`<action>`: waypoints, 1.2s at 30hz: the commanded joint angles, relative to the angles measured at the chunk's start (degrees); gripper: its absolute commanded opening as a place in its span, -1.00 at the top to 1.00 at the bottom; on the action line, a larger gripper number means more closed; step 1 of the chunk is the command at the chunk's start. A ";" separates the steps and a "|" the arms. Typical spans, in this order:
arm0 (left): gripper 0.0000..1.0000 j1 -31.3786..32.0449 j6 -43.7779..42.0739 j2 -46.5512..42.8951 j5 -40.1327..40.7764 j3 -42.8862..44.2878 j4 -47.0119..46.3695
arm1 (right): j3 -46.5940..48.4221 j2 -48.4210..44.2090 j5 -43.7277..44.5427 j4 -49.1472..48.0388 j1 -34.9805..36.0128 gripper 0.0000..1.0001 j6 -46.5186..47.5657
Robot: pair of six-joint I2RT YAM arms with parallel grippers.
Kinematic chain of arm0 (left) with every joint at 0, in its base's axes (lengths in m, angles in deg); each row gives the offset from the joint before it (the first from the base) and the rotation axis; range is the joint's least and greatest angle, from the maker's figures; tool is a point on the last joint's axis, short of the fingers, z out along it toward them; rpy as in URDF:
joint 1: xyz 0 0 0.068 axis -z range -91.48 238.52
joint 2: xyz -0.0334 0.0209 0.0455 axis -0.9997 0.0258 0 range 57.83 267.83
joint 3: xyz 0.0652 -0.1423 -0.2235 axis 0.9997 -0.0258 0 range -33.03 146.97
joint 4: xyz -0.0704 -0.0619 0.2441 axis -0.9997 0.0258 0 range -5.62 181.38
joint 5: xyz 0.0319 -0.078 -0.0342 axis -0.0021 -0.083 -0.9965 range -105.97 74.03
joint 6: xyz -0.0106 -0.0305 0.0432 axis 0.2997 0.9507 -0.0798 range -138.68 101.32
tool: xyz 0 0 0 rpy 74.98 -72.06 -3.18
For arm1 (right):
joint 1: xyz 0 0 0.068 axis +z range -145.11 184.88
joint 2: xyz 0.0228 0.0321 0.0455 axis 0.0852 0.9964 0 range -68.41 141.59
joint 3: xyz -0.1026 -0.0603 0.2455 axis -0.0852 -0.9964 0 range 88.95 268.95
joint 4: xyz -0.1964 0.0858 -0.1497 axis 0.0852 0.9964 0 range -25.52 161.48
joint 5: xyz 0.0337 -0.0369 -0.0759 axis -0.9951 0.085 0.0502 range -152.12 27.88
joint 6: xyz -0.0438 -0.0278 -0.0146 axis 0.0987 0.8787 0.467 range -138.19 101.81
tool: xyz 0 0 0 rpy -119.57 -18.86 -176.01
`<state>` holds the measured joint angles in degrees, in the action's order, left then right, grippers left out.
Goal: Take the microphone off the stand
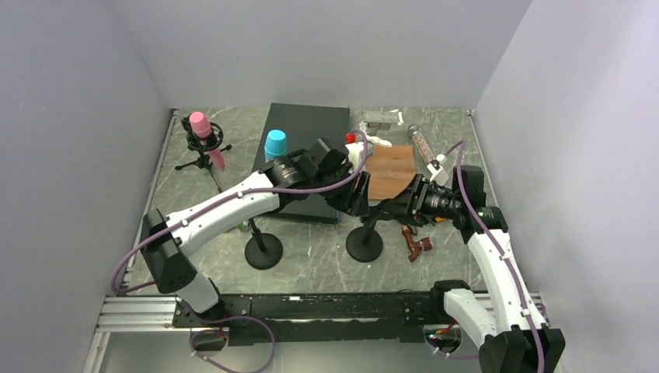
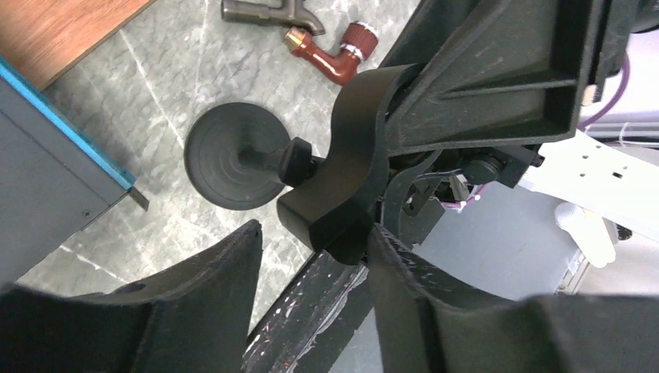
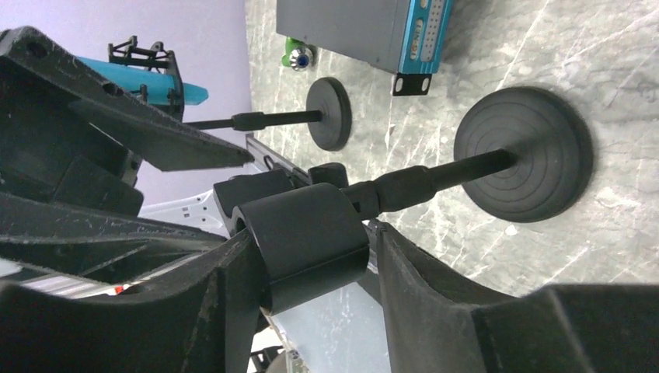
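A black stand with a round base stands mid-table; its base also shows in the left wrist view and the right wrist view. My right gripper is open around the stand's black clip at the top of the pole. My left gripper is open just below the same clip, its right finger touching the clip's lower end. I see no microphone in this clip. A pink microphone sits in a mount on a small tripod at the back left.
A second black stand stands to the left. A black box, a blue microphone in a mount, a wooden board, a clear grinder and brown pipe pieces lie around.
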<state>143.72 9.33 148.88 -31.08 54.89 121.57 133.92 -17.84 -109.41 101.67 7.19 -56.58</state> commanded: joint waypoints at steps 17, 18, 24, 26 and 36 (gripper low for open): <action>-0.89 -1.46 -0.84 -0.12 -13.40 33.28 8.82 | 12.78 2.89 6.15 8.84 0.40 -1.00 11.17; -0.90 -1.43 -1.03 -1.48 -12.99 33.14 8.25 | 13.82 3.03 6.47 9.41 0.38 -1.00 11.63; -0.99 -2.03 -5.90 -14.11 -6.34 26.22 4.90 | 22.51 7.10 7.93 12.62 0.41 -1.00 12.07; -0.99 -2.45 -7.70 -18.43 -3.76 24.08 4.71 | 25.73 8.22 8.81 13.23 0.34 -1.00 12.29; -0.99 -2.65 -15.03 -33.91 26.51 20.51 19.32 | 42.68 16.99 15.81 20.64 3.16 -1.00 14.40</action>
<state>141.36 -2.38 119.24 -23.39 78.28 132.87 172.04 -2.54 -97.21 120.43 7.82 -42.61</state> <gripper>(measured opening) 0.994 0.996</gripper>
